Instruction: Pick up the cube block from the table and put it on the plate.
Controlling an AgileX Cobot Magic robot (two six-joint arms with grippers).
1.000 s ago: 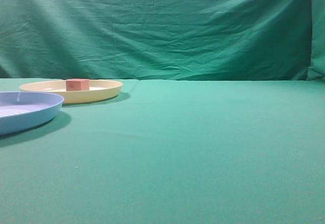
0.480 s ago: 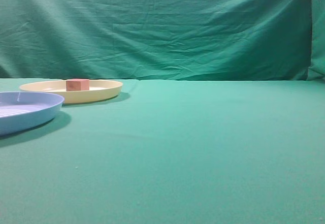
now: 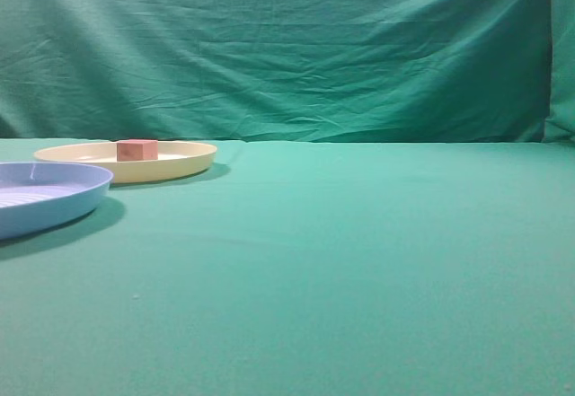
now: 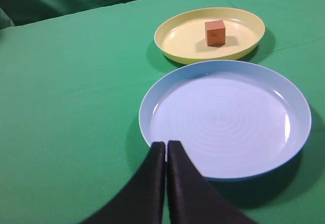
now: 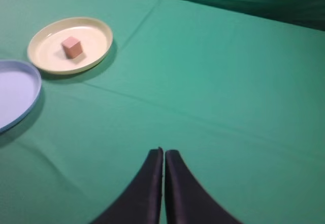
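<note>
The reddish-brown cube block point(image 3: 137, 150) rests inside the pale yellow plate point(image 3: 180, 164) at the far left of the green table point(image 3: 359, 252). The cube point(image 4: 215, 32) and plate point(image 4: 172, 36) show at the top of the left wrist view, and the cube point(image 5: 71, 46) and plate point(image 5: 94, 51) at the upper left of the right wrist view. My left gripper point(image 4: 166, 144) is shut and empty, over the near rim of the blue plate. My right gripper point(image 5: 163, 152) is shut and empty above bare cloth, far from the cube. Neither gripper shows in the exterior view.
A light blue round plate point(image 3: 54, 207) with a ridged inside lies in front of the yellow plate, empty; it also shows in the left wrist view point(image 4: 284, 102) and the right wrist view point(image 5: 15, 94). A green cloth backdrop point(image 3: 287, 46) hangs behind the table.
</note>
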